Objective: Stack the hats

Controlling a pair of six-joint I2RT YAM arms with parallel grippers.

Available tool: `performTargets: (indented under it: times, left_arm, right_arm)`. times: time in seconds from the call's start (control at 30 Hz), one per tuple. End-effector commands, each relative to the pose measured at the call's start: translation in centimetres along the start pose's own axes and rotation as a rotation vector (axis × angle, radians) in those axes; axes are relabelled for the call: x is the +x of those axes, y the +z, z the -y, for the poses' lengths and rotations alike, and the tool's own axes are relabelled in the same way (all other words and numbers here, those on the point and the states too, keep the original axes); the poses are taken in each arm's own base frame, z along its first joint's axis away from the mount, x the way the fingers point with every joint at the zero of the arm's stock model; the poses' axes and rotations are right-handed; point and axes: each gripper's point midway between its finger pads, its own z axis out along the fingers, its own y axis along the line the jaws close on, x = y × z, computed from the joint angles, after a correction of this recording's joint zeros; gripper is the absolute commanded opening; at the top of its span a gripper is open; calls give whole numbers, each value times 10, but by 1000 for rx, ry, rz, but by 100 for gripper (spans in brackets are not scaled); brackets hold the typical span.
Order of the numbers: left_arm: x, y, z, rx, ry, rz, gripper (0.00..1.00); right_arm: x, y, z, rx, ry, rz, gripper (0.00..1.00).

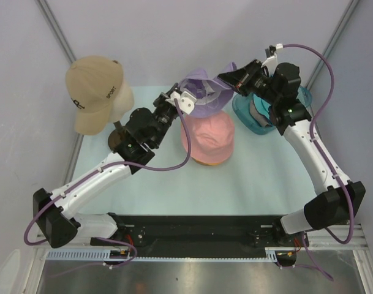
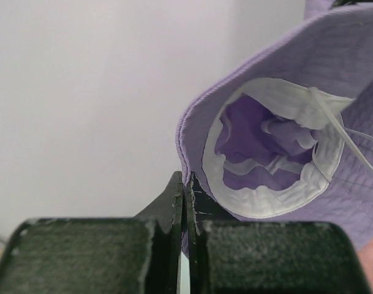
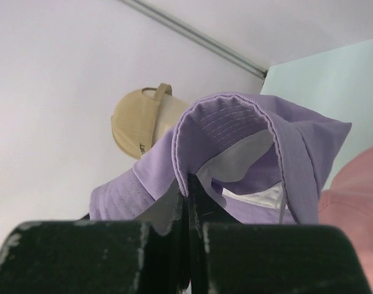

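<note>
The lilac cloth bucket hat [image 1: 201, 92] hangs over the pink cloth hat [image 1: 207, 139] on the pale desk [image 1: 247, 190]. The left gripper [image 2: 185, 184] is clenched on one brim edge, the right gripper [image 3: 187, 187] on the opposite edge.

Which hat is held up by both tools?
The lilac hat, pinched at its brim by the left tool and the right tool. The pink hat lies below; the tan cap is untouched.

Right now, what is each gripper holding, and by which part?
The left gripper and the right gripper each pinch the lilac bucket hat by its brim.
</note>
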Motion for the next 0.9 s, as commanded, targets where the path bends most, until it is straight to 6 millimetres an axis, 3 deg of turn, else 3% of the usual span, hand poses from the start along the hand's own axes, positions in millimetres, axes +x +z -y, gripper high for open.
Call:
performTargets:
  times: [0.0, 0.2, 0.3, 0.5, 0.57, 0.63, 0.7, 0.73, 0.83, 0.87]
  left_arm:
    - [17, 3, -27, -116, 34, -29, 0]
    - [29, 11, -40, -112, -40, -44, 0]
    - [33, 12, -36, -98, -23, -35, 0]
    - [63, 14, -26, -121, 14, -90, 0]
    - [69, 13, -28, -150, -1, -101, 1]
    - [73, 14, -23, -138, -15, -114, 11]
    - [74, 12, -16, -105, -58, -121, 42]
    - [74, 10, -14, -94, -77, -126, 68]
    - [73, 3, -8, -56, -156, -151, 92]
    - [76, -2, -4, -39, -203, -177, 95]
  right_arm:
    - [14, 13, -13, -174, -120, -86, 0]
    - [15, 29, -14, -271, -153, -97, 0]
    - [14, 36, -9, -290, -164, -93, 0]
    - [25, 48, 11, -316, -161, -125, 0]
    - [26, 48, 9, -344, -128, -127, 0]
    - [25, 50, 9, -368, -98, -118, 0]
    - [25, 51, 5, -388, -64, -121, 0]
    - [23, 51, 1, -404, -66, -115, 0]
    - [19, 56, -1, -416, -59, -98, 0]
    - [17, 58, -4, -427, -61, -96, 0]
